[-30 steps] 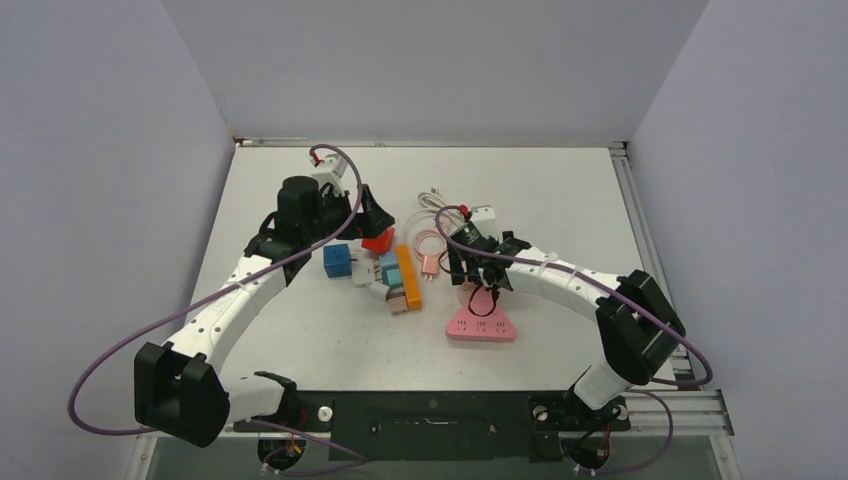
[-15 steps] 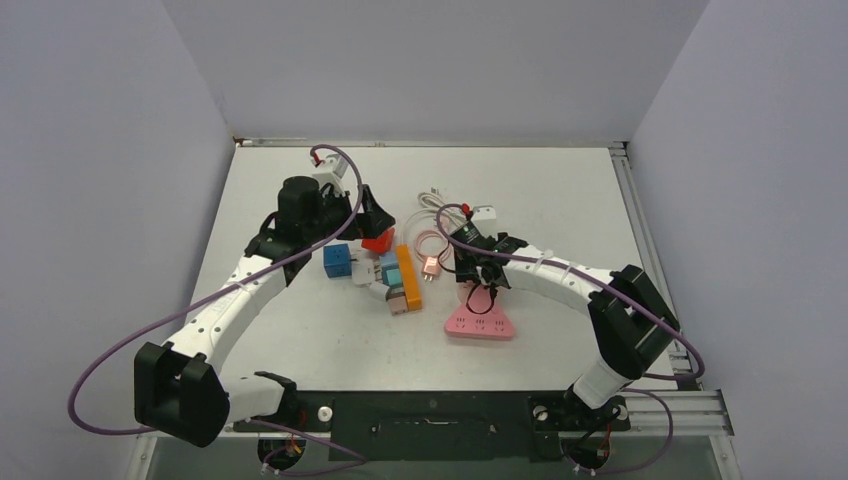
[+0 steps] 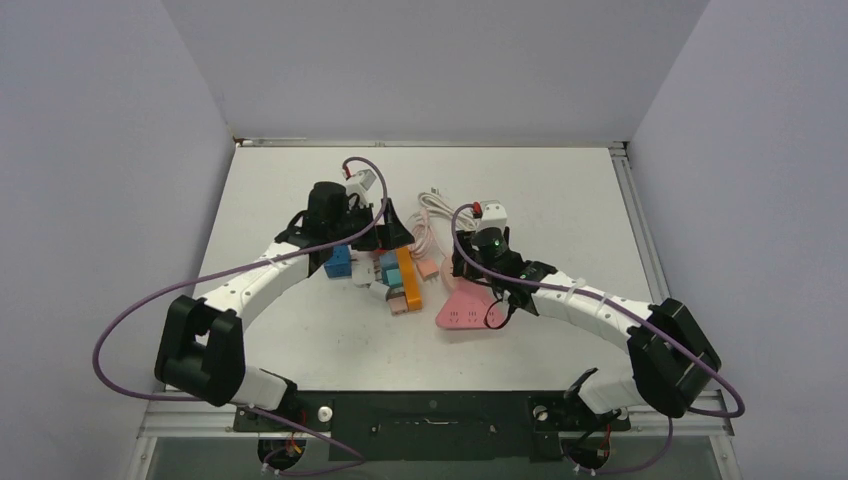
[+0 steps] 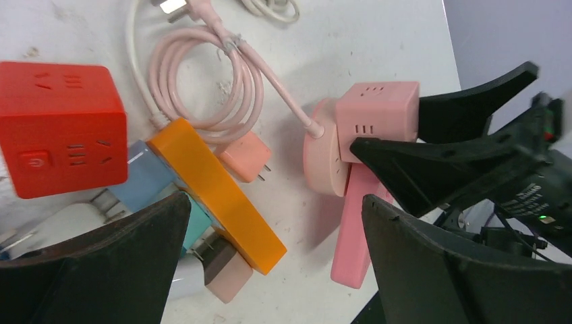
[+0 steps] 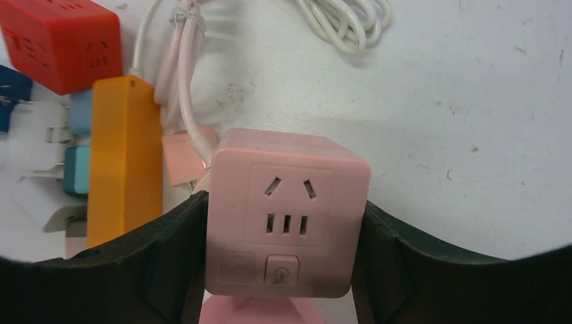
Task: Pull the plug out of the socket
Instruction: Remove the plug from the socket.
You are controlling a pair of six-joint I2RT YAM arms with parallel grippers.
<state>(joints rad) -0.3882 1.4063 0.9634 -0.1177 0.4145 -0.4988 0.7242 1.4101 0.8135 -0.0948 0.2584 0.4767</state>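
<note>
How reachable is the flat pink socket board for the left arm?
Probably yes: the open left end effector hovers a little way left of the pink board, the orange strip and small pink plug between; the right end effector grips only the pink cube.

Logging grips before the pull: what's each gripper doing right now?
Left gripper: open, holding nothing.
Right gripper: closed on the pink cube.

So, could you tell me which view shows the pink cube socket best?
Right wrist: the pink cube socket is large, face-on, gripped by the right end effector. Left wrist shows it smaller; top external mostly hides it.
</note>
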